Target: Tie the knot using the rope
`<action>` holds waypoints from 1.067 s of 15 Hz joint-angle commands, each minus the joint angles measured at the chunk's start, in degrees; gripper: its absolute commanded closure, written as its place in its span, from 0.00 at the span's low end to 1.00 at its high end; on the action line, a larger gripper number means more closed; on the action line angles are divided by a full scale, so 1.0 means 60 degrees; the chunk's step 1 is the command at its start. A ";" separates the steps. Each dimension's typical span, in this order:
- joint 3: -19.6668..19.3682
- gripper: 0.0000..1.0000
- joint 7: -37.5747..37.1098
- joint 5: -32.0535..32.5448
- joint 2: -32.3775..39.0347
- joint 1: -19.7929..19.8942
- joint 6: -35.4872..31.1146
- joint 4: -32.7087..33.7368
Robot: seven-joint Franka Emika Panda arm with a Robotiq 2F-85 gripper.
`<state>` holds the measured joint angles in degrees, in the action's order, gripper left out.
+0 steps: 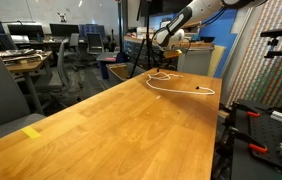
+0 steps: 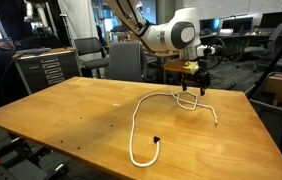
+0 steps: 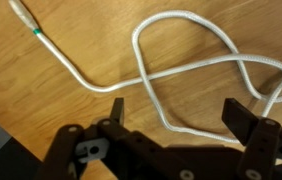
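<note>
The rope (image 3: pixel 101 87) looks light, limp and slippery, looped over itself near a corner of the table (image 2: pixel 61 110). The gripper (image 3: pixel 181 112) hangs wide open over the crossing. I would pinch a single strand beside it.

"How does the arm (image 2: pixel 170 37) stand?"

"It comes in from above and bends at the elbow, and the tool (image 2: pixel 191 90) at its end points straight down."

"And the tool itself?"

"Its jaws are spread wide and grip nothing. In the wrist view the two dark fingers (image 3: pixel 116 110) rise from the bottom edge, well apart from each other."
</note>
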<state>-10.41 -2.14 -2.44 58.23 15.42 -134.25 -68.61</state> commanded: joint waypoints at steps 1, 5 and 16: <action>0.0030 0.23 -0.0203 0.0104 0.0389 0.0062 0.0211 0.0364; 0.0111 0.51 -0.0169 0.0058 0.0773 0.0088 0.0156 0.0493; 0.0599 0.92 0.0306 -0.0001 0.0007 -0.0067 -0.0293 0.0096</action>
<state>-8.11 -1.95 -2.47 60.77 15.22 -134.62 -66.89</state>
